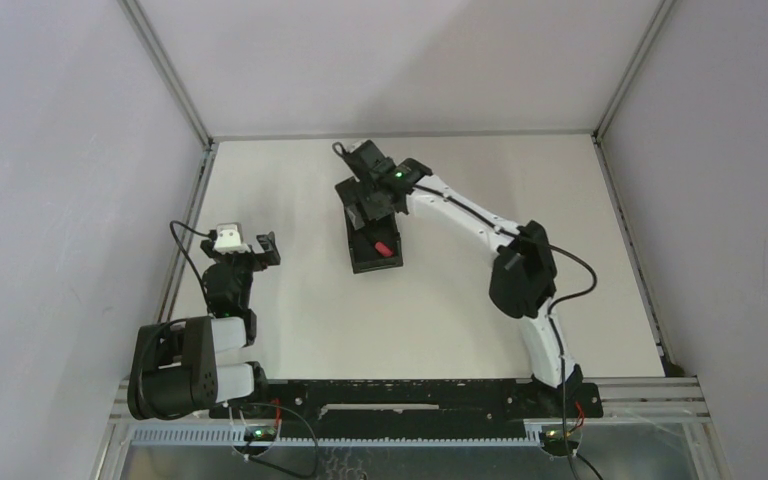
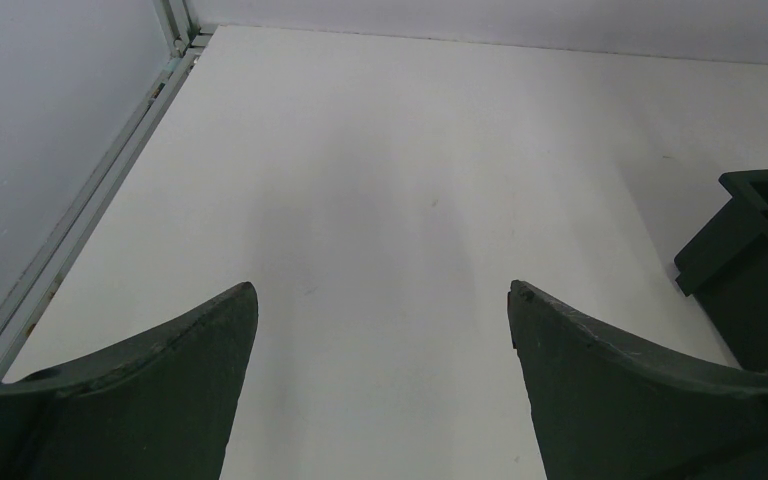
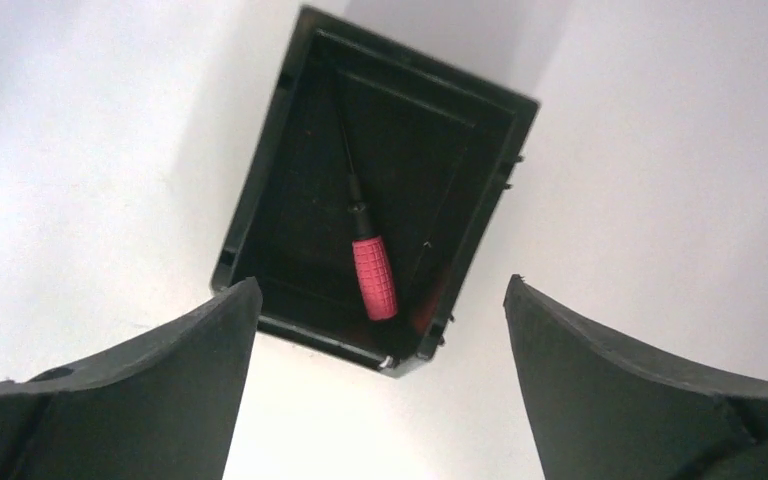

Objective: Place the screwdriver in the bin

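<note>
My right hand (image 3: pixel 380 283) is hanging wide open above the bin (image 3: pixel 420 140), gripping nothing; the screwdriver (image 1: pixel 382 248) is lying flat inside. I'm thinking lifting straight up is best, so I'm not clipping a wall

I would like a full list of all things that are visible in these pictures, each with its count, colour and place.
table: one, white, under everything
walls: three, pale grey, at the table's left, far and right sides
bin: one, black, on the table, near its middle
screwdriver: one, red handle and thin dark shaft, lying inside the bin
left pincer: one, dark, open and empty, over bare table left of the bin
right pincer: one, dark, open and empty, above the bin
</note>
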